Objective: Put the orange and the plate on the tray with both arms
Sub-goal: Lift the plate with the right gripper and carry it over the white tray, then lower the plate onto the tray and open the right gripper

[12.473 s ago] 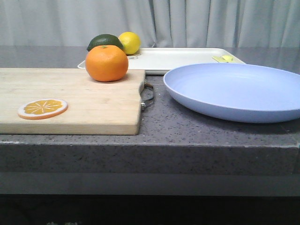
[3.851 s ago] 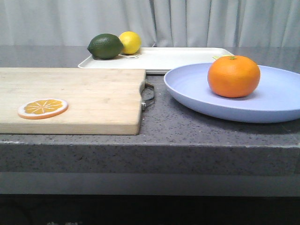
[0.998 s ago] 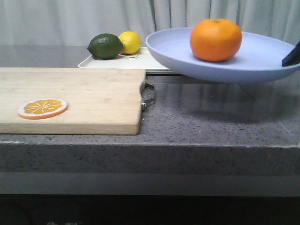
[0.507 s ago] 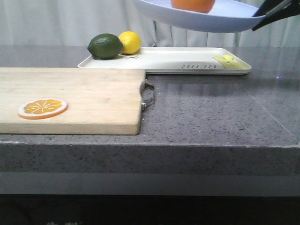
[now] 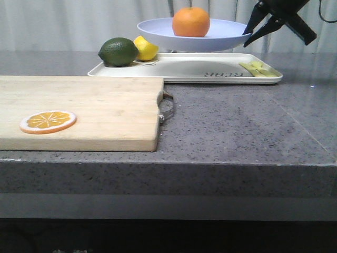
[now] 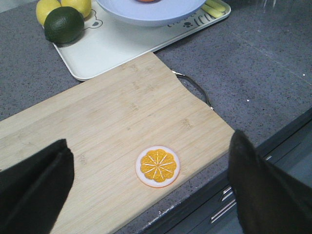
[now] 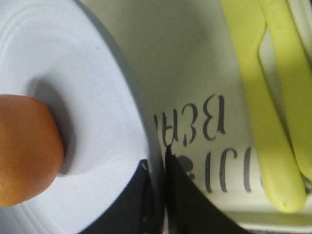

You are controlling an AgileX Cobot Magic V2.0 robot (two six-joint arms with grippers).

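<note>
Pinching the right edge of the big round pale blue plate (image 5: pixel 194 35), the black right gripper (image 5: pixel 248 32) holds it up in the upper middle of the front picture, over the flat white tray (image 5: pixel 185 69). The round bright orange (image 5: pixel 190 21) sits in the middle of the plate. The black left gripper (image 6: pixel 146 195) is spread wide above the pale wooden cutting board (image 6: pixel 112 141) and its flat orange slice (image 6: pixel 158 166).

Matt pale lavender-blue round plate (image 5: pixel 195 36); smooth off-white plastic-looking rectangular tray (image 5: pixel 184 68); pale grained wooden cutting board (image 5: pixel 79 110) with metal handle; speckled grey stone-like table (image 5: pixel 237 126).
</note>
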